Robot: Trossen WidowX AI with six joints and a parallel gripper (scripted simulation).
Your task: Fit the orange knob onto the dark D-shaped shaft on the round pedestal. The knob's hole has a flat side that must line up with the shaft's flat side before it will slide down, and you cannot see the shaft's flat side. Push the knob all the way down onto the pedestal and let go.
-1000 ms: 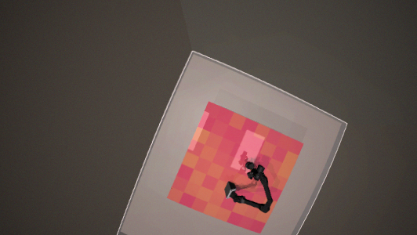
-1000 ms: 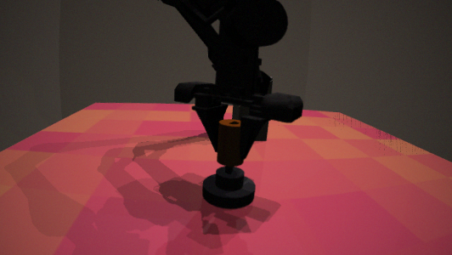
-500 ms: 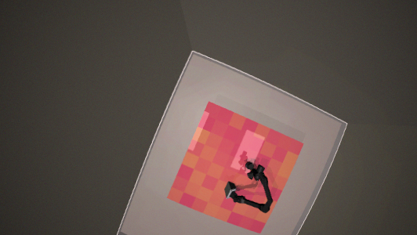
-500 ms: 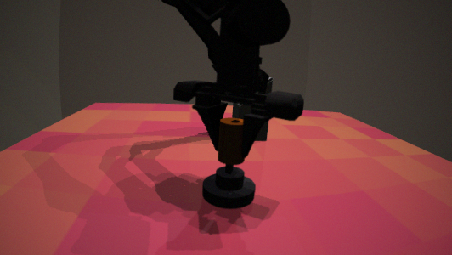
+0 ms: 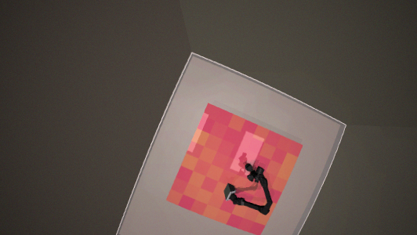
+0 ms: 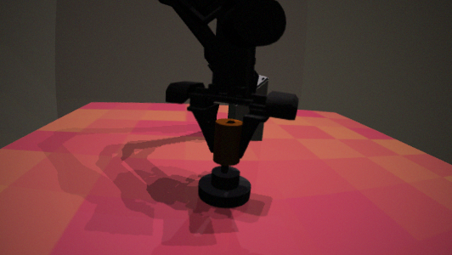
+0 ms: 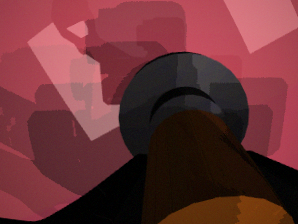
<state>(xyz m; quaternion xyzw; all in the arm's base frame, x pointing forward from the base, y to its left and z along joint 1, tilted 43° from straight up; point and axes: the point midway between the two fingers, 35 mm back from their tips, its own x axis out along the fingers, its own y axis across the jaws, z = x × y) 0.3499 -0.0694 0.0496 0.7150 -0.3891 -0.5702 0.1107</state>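
The orange knob is upright between the fingertips of my gripper, which is shut on it. The round pedestal stands dark on the mat right below the knob. In the exterior view a short piece of the dark shaft shows between the knob's lower end and the pedestal's raised middle, so the knob is above the pedestal. The rest of the shaft is hidden by the knob. The shaft's flat side cannot be seen.
The pedestal stands on a pink and orange checkered mat on a pale table. The arm's dark base is at the mat's lower middle in the top view. Arm shadows fall across the mat around the pedestal.
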